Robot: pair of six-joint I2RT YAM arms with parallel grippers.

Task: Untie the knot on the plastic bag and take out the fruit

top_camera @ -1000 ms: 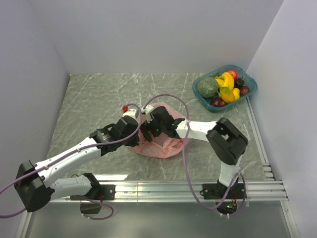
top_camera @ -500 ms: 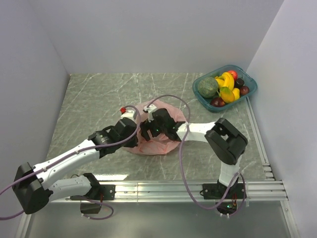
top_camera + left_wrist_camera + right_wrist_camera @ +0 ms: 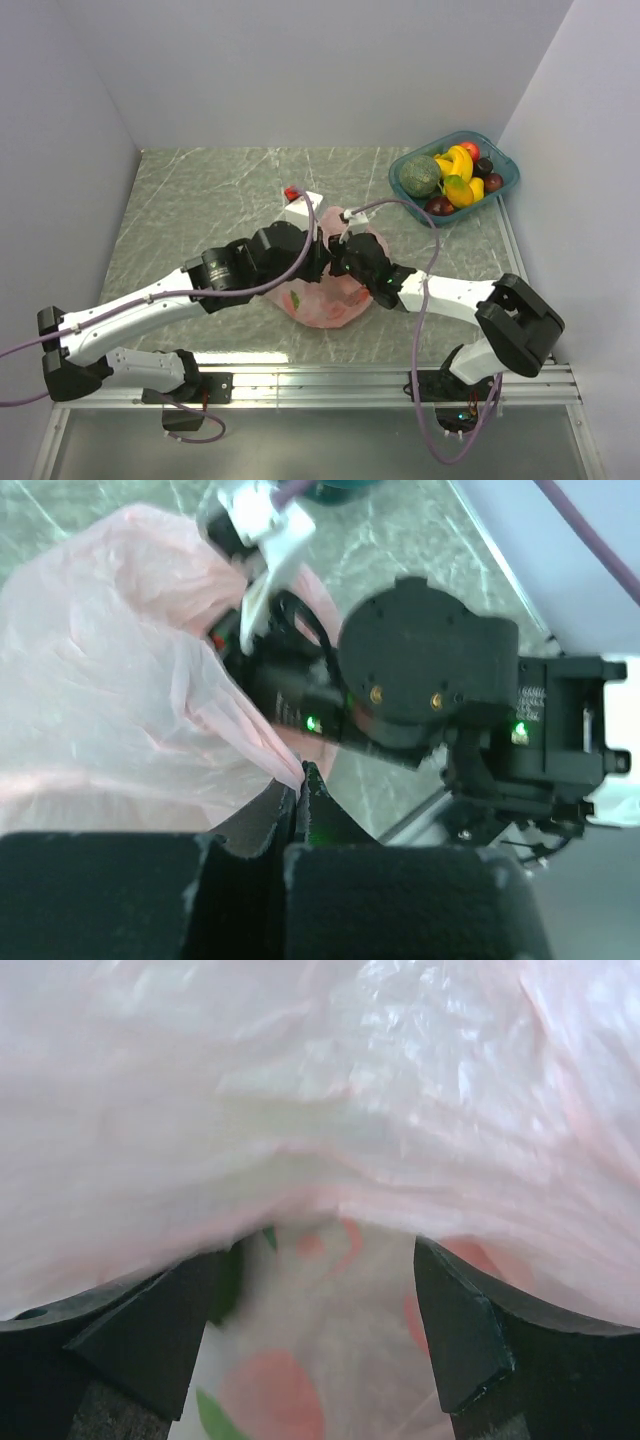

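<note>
The pink plastic bag [image 3: 325, 303] lies at the middle of the table, crinkled and bunched. My left gripper [image 3: 318, 260] is over its middle, shut on a thin twisted strand of the bag [image 3: 272, 752]. My right gripper [image 3: 340, 264] faces it from the right, open, with its fingers [image 3: 462, 1330] wide apart and pressed into the bag film [image 3: 320, 1110]. Red and green shapes [image 3: 270, 1400] show through the film. I cannot make out the knot; the grippers hide it. A banana bunch [image 3: 460, 160] and other small fruit lie in the teal tray [image 3: 505, 180].
The teal tray at the back right also holds a dull-green melon [image 3: 419, 175], a red apple [image 3: 469, 149] and dark fruits. Grey walls close in the left, back and right. The right arm's black wrist [image 3: 425, 675] sits close in front of the left gripper.
The left gripper has moved right and farther onto the bag. The right arm's elbow has swung out to the right and nearer. The bag has shifted slightly right and nearer.
</note>
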